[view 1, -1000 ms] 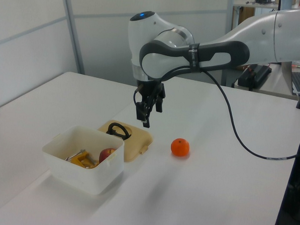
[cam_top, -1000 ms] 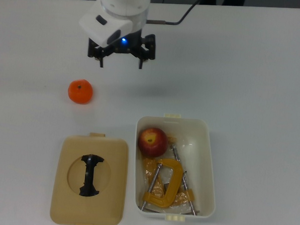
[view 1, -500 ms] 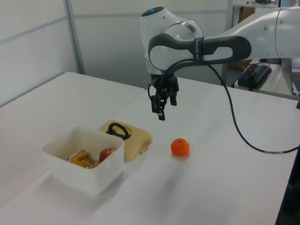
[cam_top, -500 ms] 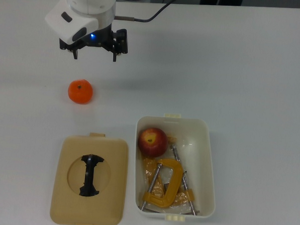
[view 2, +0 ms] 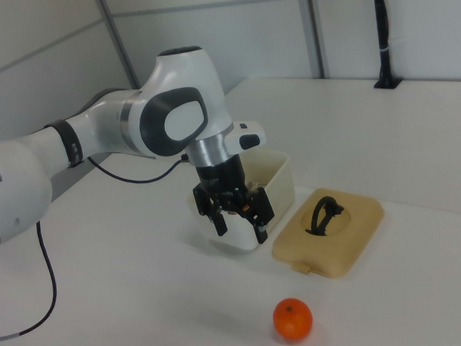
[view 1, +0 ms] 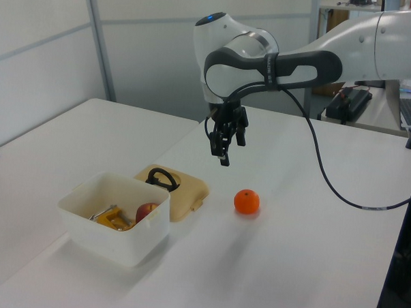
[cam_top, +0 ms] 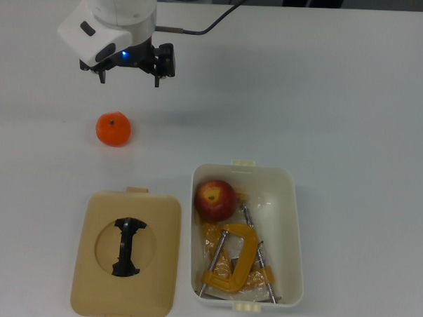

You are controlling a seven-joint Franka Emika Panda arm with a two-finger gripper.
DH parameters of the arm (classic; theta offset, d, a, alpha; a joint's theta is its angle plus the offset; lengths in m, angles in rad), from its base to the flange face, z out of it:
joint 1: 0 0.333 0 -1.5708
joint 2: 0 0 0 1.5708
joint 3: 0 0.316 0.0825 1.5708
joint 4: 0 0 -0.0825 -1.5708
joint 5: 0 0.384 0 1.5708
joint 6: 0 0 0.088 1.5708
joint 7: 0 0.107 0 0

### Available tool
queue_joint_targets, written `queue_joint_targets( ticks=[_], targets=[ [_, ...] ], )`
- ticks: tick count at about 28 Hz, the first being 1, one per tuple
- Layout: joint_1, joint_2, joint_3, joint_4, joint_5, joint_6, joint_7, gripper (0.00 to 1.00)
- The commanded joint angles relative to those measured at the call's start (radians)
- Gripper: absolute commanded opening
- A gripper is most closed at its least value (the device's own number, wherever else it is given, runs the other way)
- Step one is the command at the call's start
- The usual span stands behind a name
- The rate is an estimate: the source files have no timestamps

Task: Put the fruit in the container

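At the top view's upper left, your gripper hangs spread and empty above the white table, with the small orange fruit just below it. Further right, the apple already sits in the container, beside a yellow clamp; the lid lies alongside.

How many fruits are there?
2. The apple sits inside the white tub, beside the yellow clamp. The small orange fruit lies on the table. None looks hidden.
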Motion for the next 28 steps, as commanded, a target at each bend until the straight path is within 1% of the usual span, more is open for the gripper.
queue_joint_targets(
  ticks=[1, 28],
  targets=[
    [0.000, -0.004, 0.000, 0.000, -0.007, -0.028, -0.022, 1.00],
    [-0.015, -0.004, -0.003, 0.003, -0.007, -0.029, -0.026, 1.00]
  ],
)
